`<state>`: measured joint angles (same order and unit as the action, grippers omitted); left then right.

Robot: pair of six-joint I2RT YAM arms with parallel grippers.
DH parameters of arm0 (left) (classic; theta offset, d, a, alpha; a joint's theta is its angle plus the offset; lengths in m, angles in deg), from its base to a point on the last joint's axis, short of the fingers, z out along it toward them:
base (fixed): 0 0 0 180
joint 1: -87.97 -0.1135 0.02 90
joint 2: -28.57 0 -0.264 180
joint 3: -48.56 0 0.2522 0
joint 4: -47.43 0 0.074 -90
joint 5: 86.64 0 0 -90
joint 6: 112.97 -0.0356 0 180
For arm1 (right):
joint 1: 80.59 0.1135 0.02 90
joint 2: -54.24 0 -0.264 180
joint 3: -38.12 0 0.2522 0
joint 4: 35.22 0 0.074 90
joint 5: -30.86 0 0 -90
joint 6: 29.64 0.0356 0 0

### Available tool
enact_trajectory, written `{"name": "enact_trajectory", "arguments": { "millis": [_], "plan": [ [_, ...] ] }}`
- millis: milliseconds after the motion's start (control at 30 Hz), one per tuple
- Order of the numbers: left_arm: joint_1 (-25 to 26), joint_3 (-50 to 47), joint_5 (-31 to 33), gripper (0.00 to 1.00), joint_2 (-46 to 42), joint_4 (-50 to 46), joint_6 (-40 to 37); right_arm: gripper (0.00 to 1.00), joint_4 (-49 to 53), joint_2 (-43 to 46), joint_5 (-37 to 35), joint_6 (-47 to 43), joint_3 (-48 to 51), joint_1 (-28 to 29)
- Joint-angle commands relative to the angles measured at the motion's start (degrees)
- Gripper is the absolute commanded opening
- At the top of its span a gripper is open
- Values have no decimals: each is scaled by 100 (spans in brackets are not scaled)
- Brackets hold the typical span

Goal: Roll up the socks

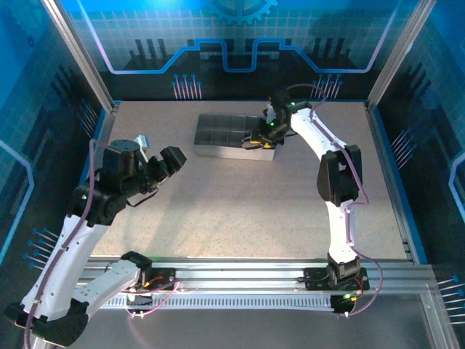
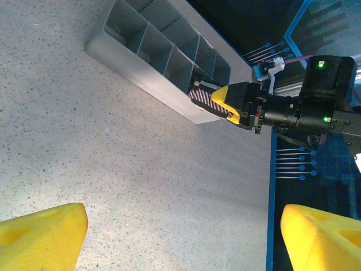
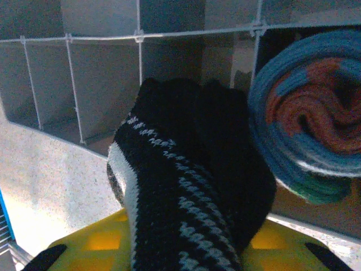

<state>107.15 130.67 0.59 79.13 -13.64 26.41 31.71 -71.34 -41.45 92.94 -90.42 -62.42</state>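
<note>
Black-and-white sock [image 3: 186, 169] pinched between right fingers [image 3: 96, 243], at tray [image 2: 135, 70] corner

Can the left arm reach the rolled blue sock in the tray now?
Probably not cleanly. The rolled blue sock sits in a tray compartment right beside the striped sock held by the right claw, which crowds that end. The left claw is open, away from it.

Both arms are wearing white shells over black joint housings, the left arm [image 1: 64, 247] and the right arm [image 1: 340, 225] each trailing a pinkish-purple cable [image 1: 90, 161] along its links. Green status lights [image 2: 321, 64] are glowing on the black motor blocks [image 2: 330, 84], and the fingers [image 2: 42, 234] are showing bright yellow in blunt wedge shapes.
</note>
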Motion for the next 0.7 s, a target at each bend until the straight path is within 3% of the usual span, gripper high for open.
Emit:
{"name": "enact_trajectory", "arguments": {
  "millis": [0, 300, 667],
  "plan": [
    [-28, -8, -15, 89, -29, 167, -12, 0, 396, -225, -470, 131, -180, -122],
    [-29, 153, -203, 89, -55, 367, -339, 0, 951, -734, -1053, 389, -1048, -82],
    [-30, 140, -231, 89, -47, 389, -331, 0, 2003, -1473, -2593, 635, -2184, 258]
  ]
}}
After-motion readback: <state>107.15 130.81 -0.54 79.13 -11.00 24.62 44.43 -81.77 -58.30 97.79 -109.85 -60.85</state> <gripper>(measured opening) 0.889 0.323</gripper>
